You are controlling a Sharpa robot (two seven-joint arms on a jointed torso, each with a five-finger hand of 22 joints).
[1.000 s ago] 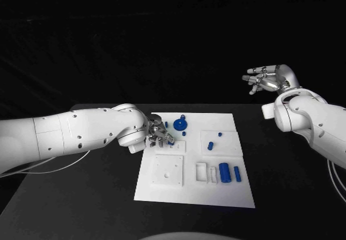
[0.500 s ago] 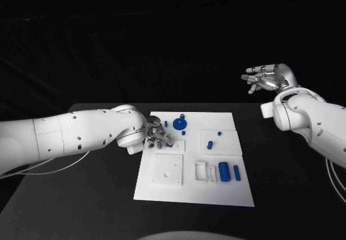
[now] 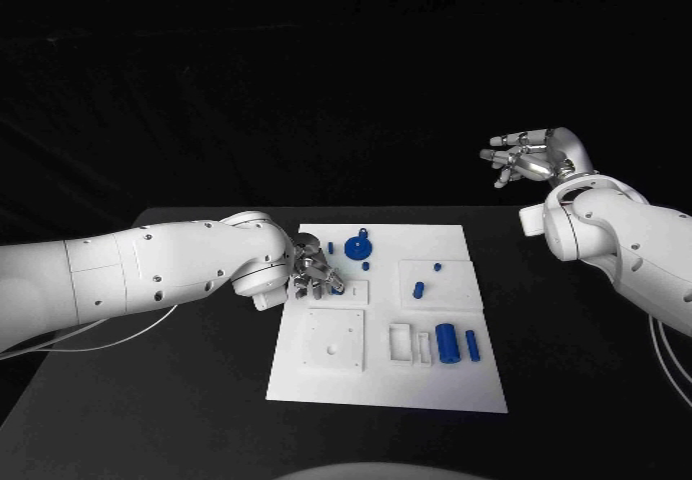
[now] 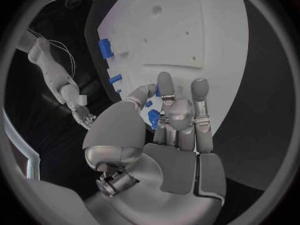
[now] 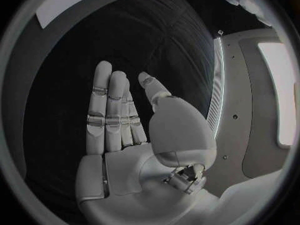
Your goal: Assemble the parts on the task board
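The white task board [image 3: 433,385] lies mid-table. My left hand [image 3: 315,274] hovers over its upper left corner, its fingers curled round a small blue part [image 3: 336,285]. In the left wrist view that small blue part [image 4: 153,118] sits between the thumb and the fingers [image 4: 181,116], so it looks pinched. On the board lie a blue round disc [image 3: 359,248], a blue peg [image 3: 420,291], a blue cylinder [image 3: 449,343] and a blue bar [image 3: 473,347]. My right hand [image 3: 526,158] is raised high beyond the table's far right, fingers apart [image 5: 112,115], holding nothing.
A white square plate [image 3: 335,340] and two white frames [image 3: 411,343] sit on the board's near half. Black table [image 3: 188,400] surrounds the board. My left forearm [image 3: 159,270] spans the table's left side.
My left hand has barely moved over the board's corner with the small blue part. The right hand has barely moved.
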